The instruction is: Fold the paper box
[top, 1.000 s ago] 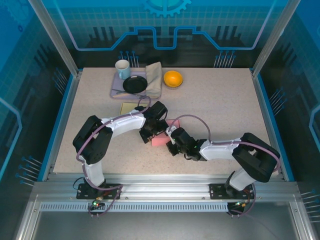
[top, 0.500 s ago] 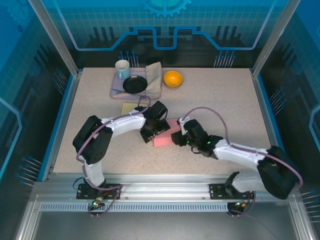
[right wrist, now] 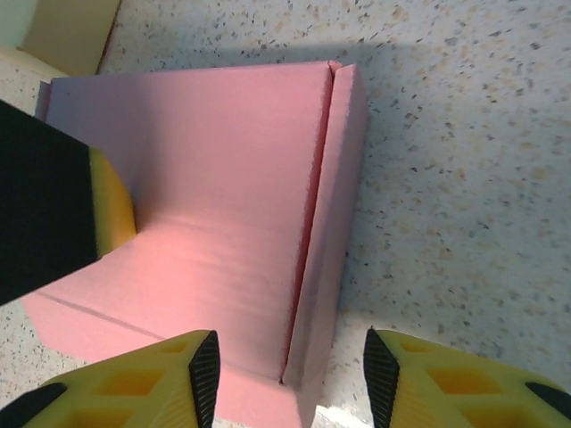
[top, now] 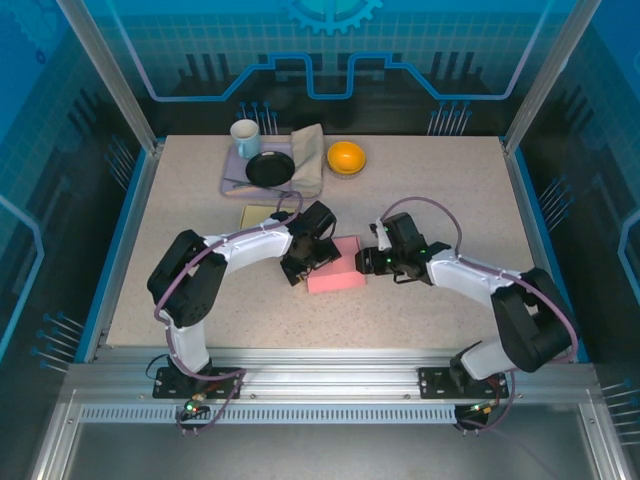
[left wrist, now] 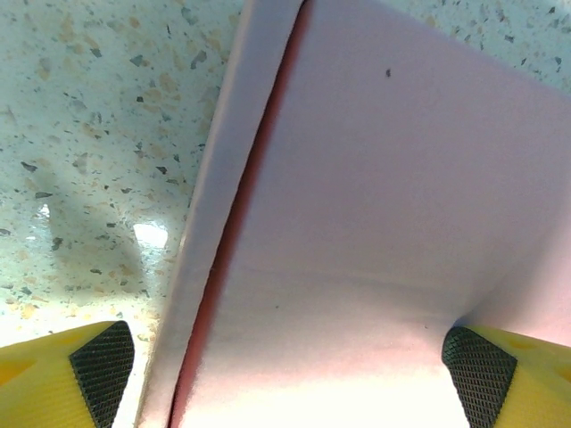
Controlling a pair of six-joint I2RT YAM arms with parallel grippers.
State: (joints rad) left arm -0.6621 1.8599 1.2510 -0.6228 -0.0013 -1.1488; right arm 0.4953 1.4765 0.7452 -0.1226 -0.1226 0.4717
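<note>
The flat pink paper box (top: 335, 270) lies lid-down on the speckled table (top: 450, 190), just left of centre in the top view. The left gripper (top: 303, 262) is spread wide at the box's left end, with one fingertip (left wrist: 477, 366) resting on the lid and the other over the table. The right gripper (right wrist: 293, 374) stands released at the box's right edge, its pads either side of the side wall without pinching it. A tan card sheet (top: 258, 214) lies just up and left of the box. An orange bowl (top: 346, 157) sits well apart, toward the top.

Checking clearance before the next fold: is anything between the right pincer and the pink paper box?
Nothing visible does. The open right pincer sits right at the edge of the pink paper box, with bare speckled tabletop beside it.
</note>
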